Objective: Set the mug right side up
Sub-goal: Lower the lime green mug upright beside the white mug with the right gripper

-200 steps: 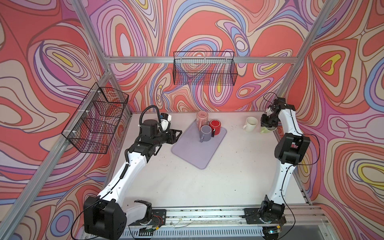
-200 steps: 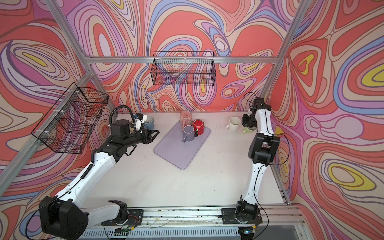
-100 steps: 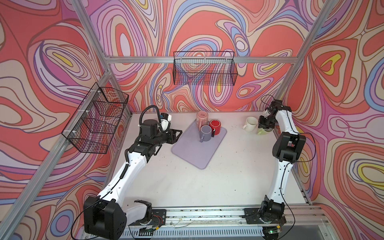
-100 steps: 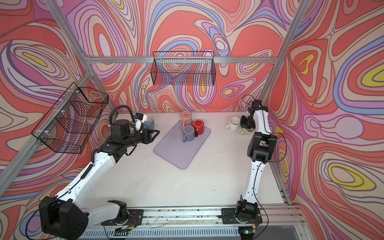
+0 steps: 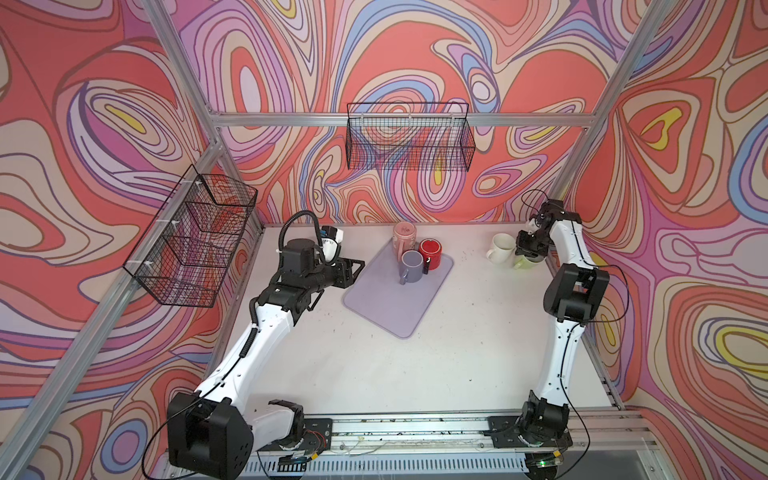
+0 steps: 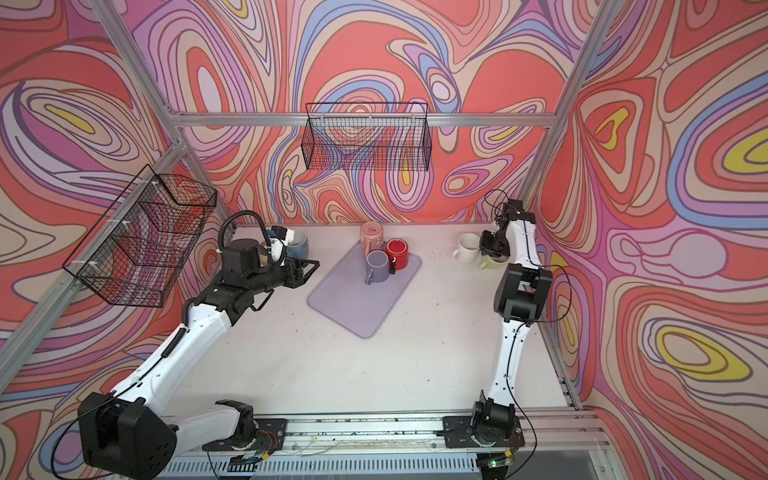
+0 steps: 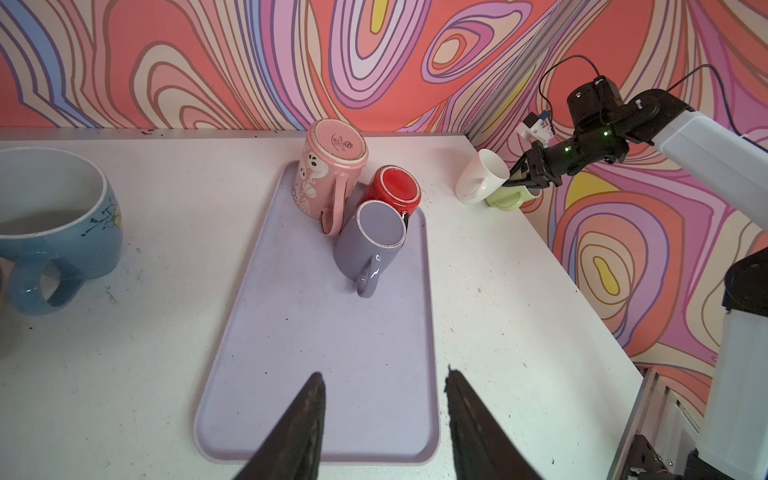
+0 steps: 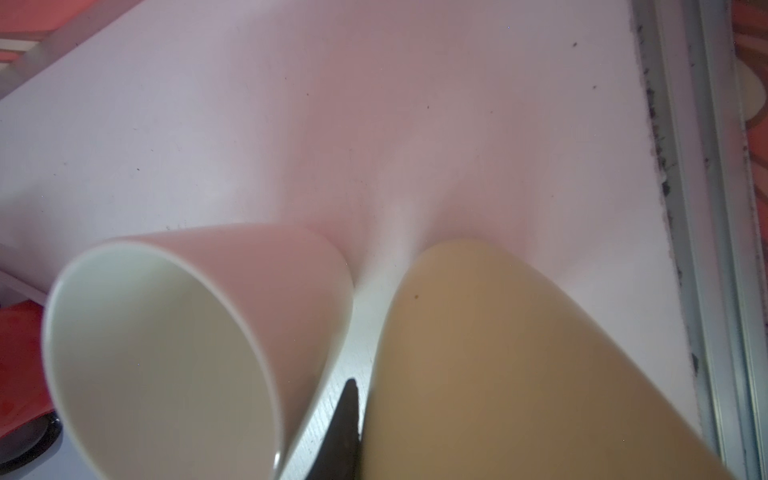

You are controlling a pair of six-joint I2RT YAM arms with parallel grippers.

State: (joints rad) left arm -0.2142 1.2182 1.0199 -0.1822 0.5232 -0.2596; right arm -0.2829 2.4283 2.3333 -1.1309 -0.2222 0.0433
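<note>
In both top views the green mug (image 5: pixel 524 262) (image 6: pixel 492 263) sits on the counter (image 5: pixel 415 374) at the far right, just beside the white mug (image 5: pixel 500 248) and under the right jaws; in the left wrist view the left jaws stand parted and empty above the tray (image 7: pixel 316 332); in the right wrist view one finger (image 8: pixel 347 415) lies between the two mugs, and whether the right jaws grip cannot be told.

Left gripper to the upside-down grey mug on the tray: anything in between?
Nothing visible. Only bare tray lies between the open left gripper and the grey mug, handle toward the gripper. The pink mug and red mug crowd its far side.
</note>
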